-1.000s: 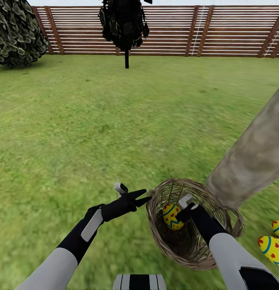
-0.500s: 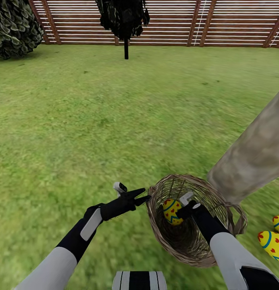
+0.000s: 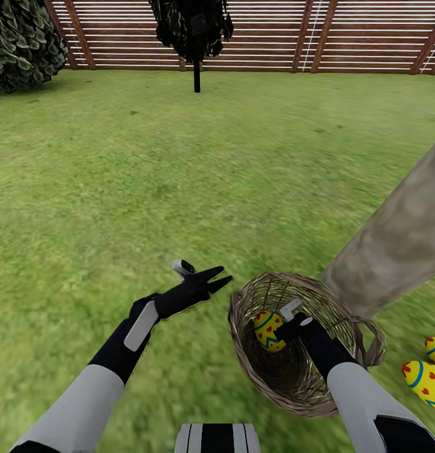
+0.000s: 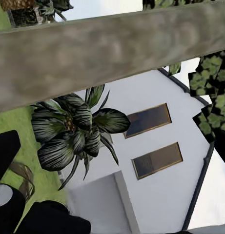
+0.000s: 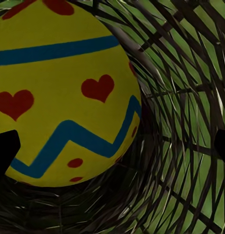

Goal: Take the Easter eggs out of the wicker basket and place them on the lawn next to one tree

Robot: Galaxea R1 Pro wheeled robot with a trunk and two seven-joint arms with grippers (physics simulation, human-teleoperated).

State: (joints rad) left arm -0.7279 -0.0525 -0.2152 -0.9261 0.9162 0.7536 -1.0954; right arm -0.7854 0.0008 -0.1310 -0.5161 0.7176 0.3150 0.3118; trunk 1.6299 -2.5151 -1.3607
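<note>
The wicker basket (image 3: pixel 291 391) rests tilted on the lawn (image 3: pixel 180 176), right at the foot of the thick pale tree (image 3: pixel 400 242). One yellow Easter egg (image 3: pixel 266 329) with blue zigzags and red hearts lies inside it. My right gripper (image 3: pixel 285 328) reaches into the basket and is open, its fingertips far apart on either side of the egg (image 5: pixel 68 97) against the weave (image 5: pixel 190 122). Two more Easter eggs (image 3: pixel 427 384) lie on the grass beside the trunk at the right edge. My left gripper (image 3: pixel 222 278) hovers open just left of the basket rim, touching nothing.
A brown slat fence (image 3: pixel 274 38) closes the far side. A thin-stemmed black-leaved tree (image 3: pixel 195 31) and a dark round bush (image 3: pixel 22 44) stand before it. In the left wrist view the trunk (image 4: pixel 112 48) crosses in front of a white house (image 4: pixel 156 175) and a leafy plant (image 4: pixel 73 131).
The head view tilted slightly down a second ago. Since then my left gripper has drawn back from the basket rim, up and to the left. The right gripper and egg have stayed put.
</note>
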